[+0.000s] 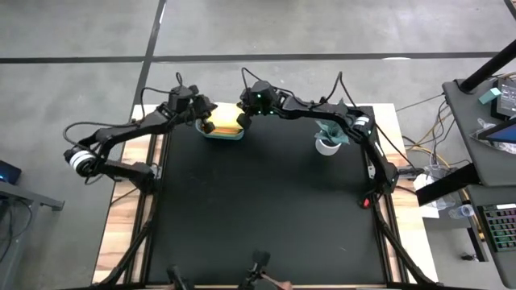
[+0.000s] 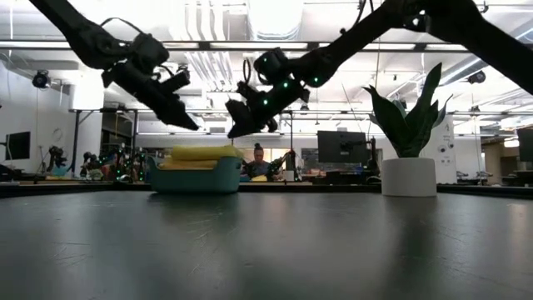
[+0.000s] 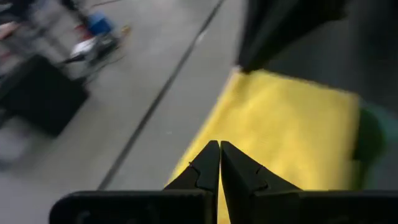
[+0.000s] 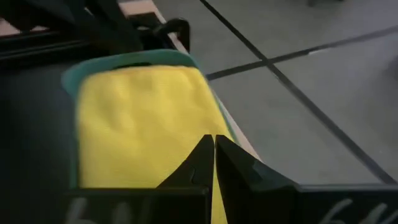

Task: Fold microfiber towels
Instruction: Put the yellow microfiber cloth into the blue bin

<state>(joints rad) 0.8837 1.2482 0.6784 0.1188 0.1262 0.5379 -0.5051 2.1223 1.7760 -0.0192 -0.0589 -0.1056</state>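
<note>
The near half of the black table (image 1: 266, 209) lies bare in the high view, and the low view shows only its dark surface running back toward the things at the far edge.

At the far right stands a small potted plant (image 2: 408, 142) in a white pot, well apart from the rest; in the high view the right arm's links cross partly over it.

At the far edge, left of centre, sits the teal bin (image 2: 193, 178). A yellow microfiber towel (image 4: 140, 124) lies folded on top, filling the bin's opening. From the low view a stack rises just above the rim, but how many cloths lie beneath and what colours they are is hidden by the bin's wall and the top towel.

The left gripper (image 3: 220, 163) hangs above the bin's left side, its fingers pressed together with nothing between them. The right gripper (image 4: 214, 155) hangs above the bin's right side, its fingers likewise closed tip to tip and empty. In the low view both stay clear of the towel, apart from it. From above, the two gripper heads cover the bin's left and right ends.

Beyond the table a seated person (image 2: 258, 162) shows, just to the right of the bin.
</note>
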